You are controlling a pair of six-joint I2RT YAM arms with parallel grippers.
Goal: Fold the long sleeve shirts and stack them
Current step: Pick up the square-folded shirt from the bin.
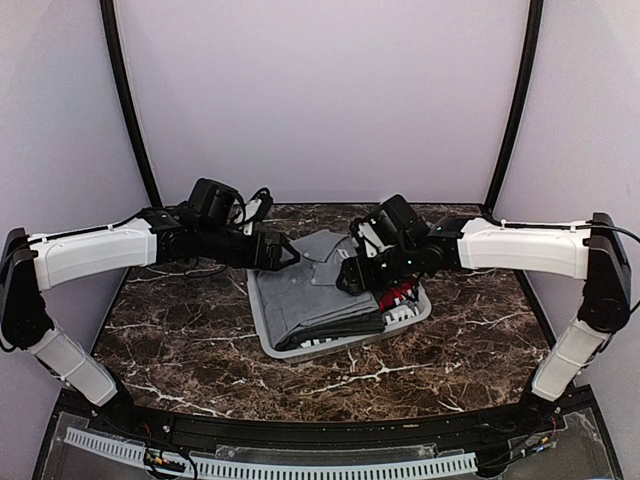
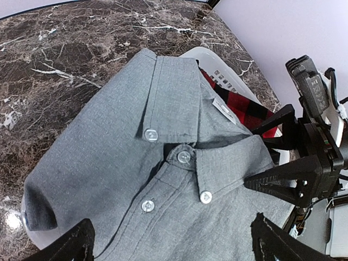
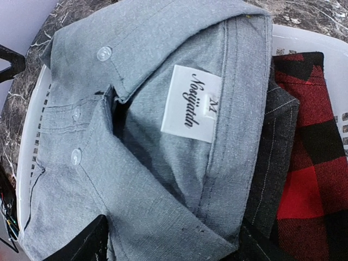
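Reaching forward from the near edge of a dark, white-veined marble table (image 1: 180, 330), two white-and-black robot arms angle inward towards the table's middle. A pale plastic basket (image 1: 340, 343) sits there, holding the shirts.

The left gripper (image 1: 285, 255) hangs at the basket's far left corner. Its fingers are spread wide with nothing between them. In its own wrist view the two black fingertips (image 2: 70, 244) frame the chest of the grey shirt (image 2: 119, 163) without touching it.

The right gripper (image 1: 348, 278) is just across from it, over the shirt's collar. Its fingers are also spread and grip nothing. Seen from the left wrist, they are two separate black wedges beside the collar point.

The grey shirt (image 1: 310, 290) lies folded on top of the pile, filling most of the basket and reaching to its left rim. It is plain mid-grey with a button-down collar, and pale buttons run down the front. The right wrist view looks into the open neck. A white label (image 3: 191, 103) sewn there bears black script and the letter M.

Beside the grey collar lies a dark pinstriped shirt (image 3: 274, 147). Next to that is a red-and-black plaid shirt (image 3: 310, 163), pressed against the basket's right wall.

Beyond the table stands a pale lilac backdrop (image 1: 320, 100) edged by two black poles.
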